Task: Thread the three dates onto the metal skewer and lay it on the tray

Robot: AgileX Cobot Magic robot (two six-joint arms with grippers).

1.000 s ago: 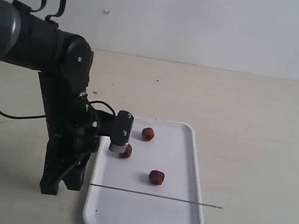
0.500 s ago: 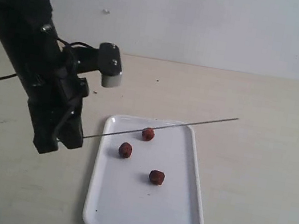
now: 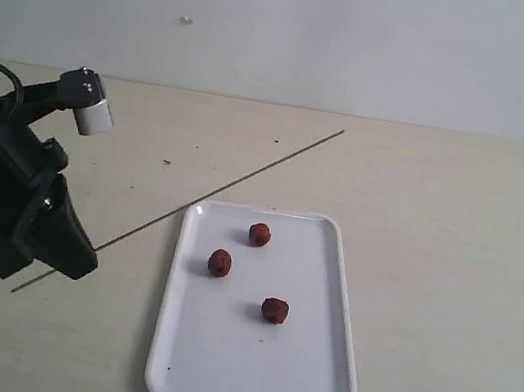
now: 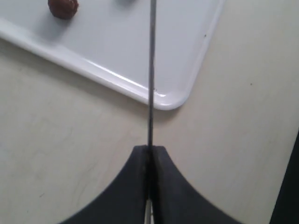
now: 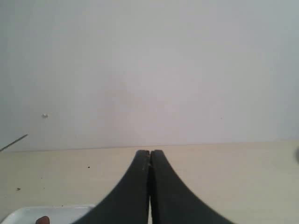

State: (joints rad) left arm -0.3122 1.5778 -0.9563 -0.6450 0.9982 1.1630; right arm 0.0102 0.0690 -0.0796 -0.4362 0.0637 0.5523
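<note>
The left gripper is clamping the metal skewer; the right gripper is idling closed, empty. The three dates are lying unthreaded on the tray.

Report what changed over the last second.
The left tool, shut on the thin grey metal skewer, lifted it off the glossy white rectangular tray and drew back leftward. The three wrinkled reddish-brown dates and the tray stayed put.

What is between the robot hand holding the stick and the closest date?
Only bare table and the rim of the tray; the exterior view shows it.
</note>
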